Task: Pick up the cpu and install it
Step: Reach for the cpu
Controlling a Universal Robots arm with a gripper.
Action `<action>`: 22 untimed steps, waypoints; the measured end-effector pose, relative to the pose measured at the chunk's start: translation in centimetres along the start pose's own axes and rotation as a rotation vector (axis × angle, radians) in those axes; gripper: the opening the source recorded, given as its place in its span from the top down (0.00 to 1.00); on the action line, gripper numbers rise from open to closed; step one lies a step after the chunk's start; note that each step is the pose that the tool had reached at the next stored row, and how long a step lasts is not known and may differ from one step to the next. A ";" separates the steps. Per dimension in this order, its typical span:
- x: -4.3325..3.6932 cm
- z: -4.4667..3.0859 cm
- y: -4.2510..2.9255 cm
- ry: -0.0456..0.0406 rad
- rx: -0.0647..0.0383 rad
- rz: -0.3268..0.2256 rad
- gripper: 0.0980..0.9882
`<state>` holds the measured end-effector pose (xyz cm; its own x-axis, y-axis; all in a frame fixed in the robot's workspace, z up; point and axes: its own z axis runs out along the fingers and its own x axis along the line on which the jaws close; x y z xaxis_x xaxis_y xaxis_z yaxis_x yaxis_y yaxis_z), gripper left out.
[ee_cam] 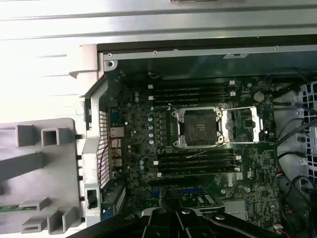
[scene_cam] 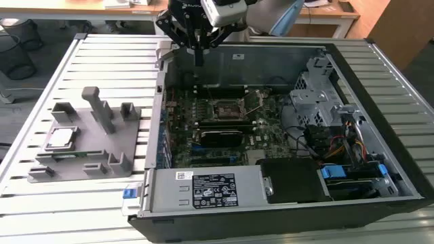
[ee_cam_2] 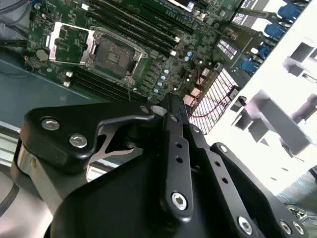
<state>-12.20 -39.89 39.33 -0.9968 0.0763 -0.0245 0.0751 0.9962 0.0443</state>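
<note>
Slatted white bench [scene_cam: 101, 56] carries everything; on it lies an open black PC case [scene_cam: 271, 226], taking up the middle & the exterior view's right; inside is a green main board [scene_cam: 182, 109] w/ long black memory slots [ee_cam: 195, 161] on two sides of the socket; on the bench just beside the case, on the exterior view's left, stands a grey plastic holder [scene_cam: 101, 147] w/ upright posts & recesses; the arm's black pincer [scene_cam: 198, 62] hangs over the far wall of the case, above the board, tips pointing down & drawn together, gripping nothing; in the second wrist view its fingers [ee_cam_2: 178, 148] lie side by side; the black square socket [scene_cam: 227, 108] sits near the board's middle, w/ its metal frame [ee_cam: 245, 126] swung open to one side; the cpu [scene_cam: 61, 137] lies flat in a recess of the holder, silvery top up, well apart from pincer & socket; a narrow green strip [scene_cam: 71, 154] lies in the holder just beside it.
</note>
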 end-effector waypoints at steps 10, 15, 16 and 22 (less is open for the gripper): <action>0.19 0.00 -0.01 0.0000 0.000 0.000 0.99; 0.56 -0.02 -0.04 0.0000 0.000 0.000 0.99; 0.65 -0.02 -0.05 0.0000 0.000 0.000 0.99; 1.26 -0.02 -0.10 -0.0001 0.000 0.000 0.99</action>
<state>-13.46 -39.89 39.32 -0.9968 0.0762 -0.0245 0.0751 0.9962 0.0444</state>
